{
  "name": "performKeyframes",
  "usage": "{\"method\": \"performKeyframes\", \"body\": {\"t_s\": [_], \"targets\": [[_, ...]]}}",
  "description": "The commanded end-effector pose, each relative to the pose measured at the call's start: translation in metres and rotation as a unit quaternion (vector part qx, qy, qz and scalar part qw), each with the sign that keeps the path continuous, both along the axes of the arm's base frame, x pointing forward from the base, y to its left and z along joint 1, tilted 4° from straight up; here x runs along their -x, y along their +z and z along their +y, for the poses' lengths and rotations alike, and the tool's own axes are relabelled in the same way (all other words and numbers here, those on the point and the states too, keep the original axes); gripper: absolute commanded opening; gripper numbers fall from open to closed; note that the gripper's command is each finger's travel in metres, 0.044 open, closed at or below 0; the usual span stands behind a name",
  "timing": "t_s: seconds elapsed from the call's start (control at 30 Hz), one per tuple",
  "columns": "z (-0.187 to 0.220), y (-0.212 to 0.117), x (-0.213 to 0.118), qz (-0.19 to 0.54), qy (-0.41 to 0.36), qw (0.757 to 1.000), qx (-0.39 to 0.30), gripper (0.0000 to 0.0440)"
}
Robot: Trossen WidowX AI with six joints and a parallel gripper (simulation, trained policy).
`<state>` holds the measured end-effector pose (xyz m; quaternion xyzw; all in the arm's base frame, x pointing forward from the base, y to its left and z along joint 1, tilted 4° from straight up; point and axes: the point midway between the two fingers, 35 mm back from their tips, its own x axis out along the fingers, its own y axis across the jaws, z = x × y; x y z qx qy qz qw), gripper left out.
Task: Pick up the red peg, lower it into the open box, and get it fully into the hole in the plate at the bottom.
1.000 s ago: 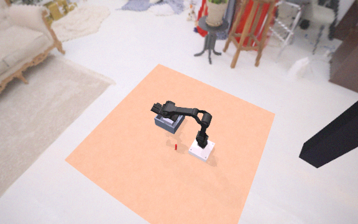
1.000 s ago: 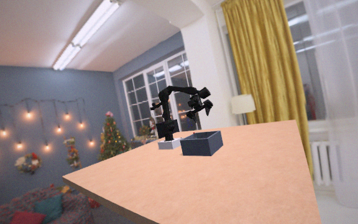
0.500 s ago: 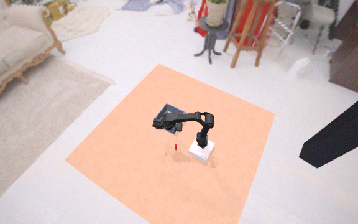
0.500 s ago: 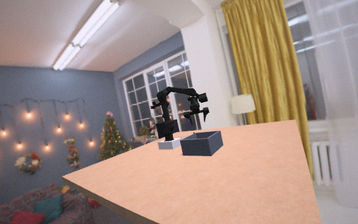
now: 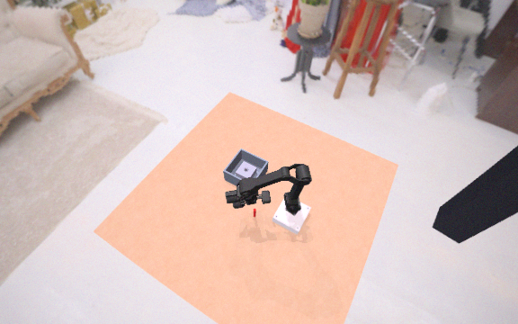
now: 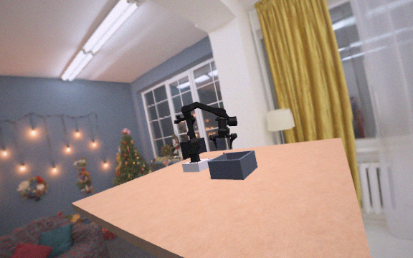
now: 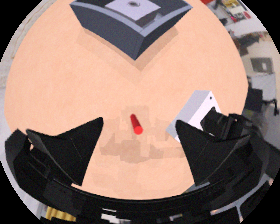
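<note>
The red peg (image 5: 254,212) (image 7: 136,125) stands upright on the orange table top, outside the box; the box largely hides it in the exterior view. My gripper (image 5: 252,201) (image 6: 222,143) (image 7: 140,122) is open and empty. It points down and hangs above the peg, which shows between the spread fingertips in the wrist view. The open grey-blue box (image 5: 230,176) (image 6: 226,170) (image 7: 111,32) stands near the peg, at the top of the wrist view. The pale plate (image 5: 241,172) (image 7: 146,9) lies at its bottom, with a dark hole (image 7: 134,3) that has no peg in it.
The arm's white base (image 5: 286,221) (image 6: 192,167) (image 7: 190,118) stands on the table top (image 5: 187,202) (image 6: 264,211) (image 7: 56,80), to the right of the peg in the top view. The box walls rise between the peg and the plate.
</note>
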<state>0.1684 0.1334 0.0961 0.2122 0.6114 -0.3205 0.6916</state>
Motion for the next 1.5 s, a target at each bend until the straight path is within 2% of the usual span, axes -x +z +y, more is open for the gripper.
{"method": "performKeyframes", "body": {"t_s": [0.0, 0.47, 0.53, 0.97, 1.07, 1.47], "targets": [[0.004, -0.018, 0.010, 0.014, 0.010, 1.000, 0.001, 0.0440], [0.013, -0.079, 0.013, 0.003, 0.050, 0.999, -0.014, 0.0428], [0.013, -0.085, 0.013, 0.007, 0.056, 0.998, -0.014, 0.0399], [0.010, -0.106, 0.016, 0.042, 0.051, 0.998, -0.001, 0.0062], [0.008, -0.108, 0.017, 0.050, 0.048, 0.998, 0.007, 0.0011], [0.006, -0.060, -0.007, 0.013, 0.060, 0.998, 0.026, 0.0000]]}}
